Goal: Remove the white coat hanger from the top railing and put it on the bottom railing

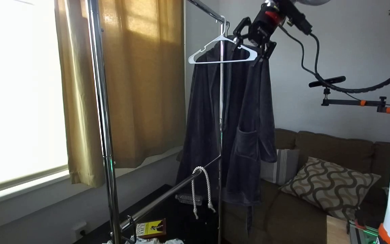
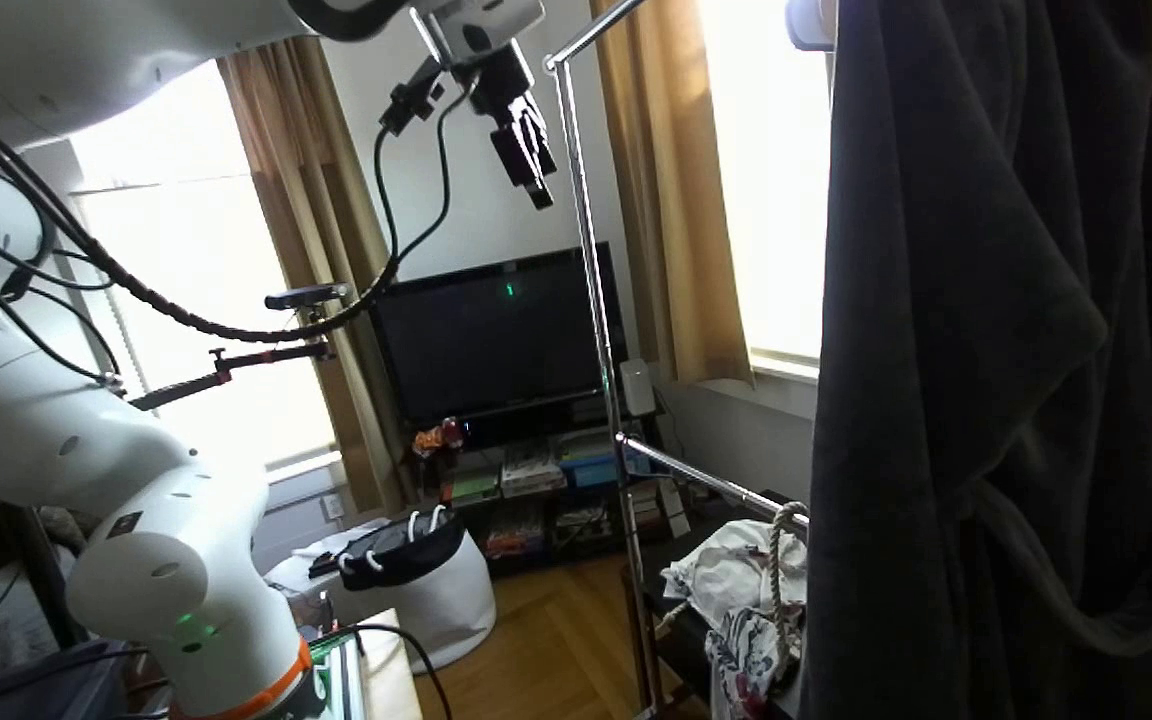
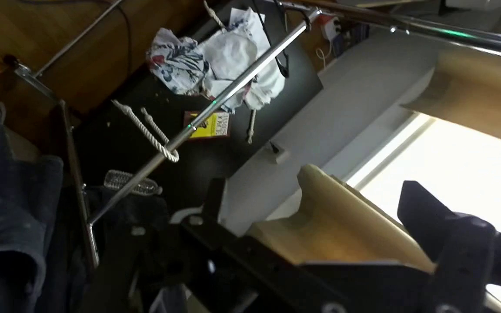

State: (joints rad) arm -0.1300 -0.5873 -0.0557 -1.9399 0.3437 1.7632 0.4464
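The white coat hanger (image 1: 212, 62) hangs by its hook near the end of the top railing (image 1: 207, 10), in front of the dark robe. The top railing also shows in an exterior view (image 2: 591, 35). The bottom railing (image 1: 168, 195) runs low on the rack and crosses the wrist view (image 3: 233, 89). My gripper (image 1: 247, 51) is open at the hanger's right shoulder; its fingertips overlap the hanger there, and I cannot tell whether they touch. In the wrist view the fingers (image 3: 313, 191) are wide apart with nothing between them. A small white curve, perhaps hanger, shows behind the left finger.
A dark robe (image 1: 245, 112) hangs behind the hanger. A vertical pole (image 1: 102, 101) stands at the rack's near end. A white rope (image 3: 152, 132) loops over the bottom railing. Below are a black bench (image 3: 207, 161), a floral cloth bag (image 3: 228, 56) and a bottle (image 3: 133, 182).
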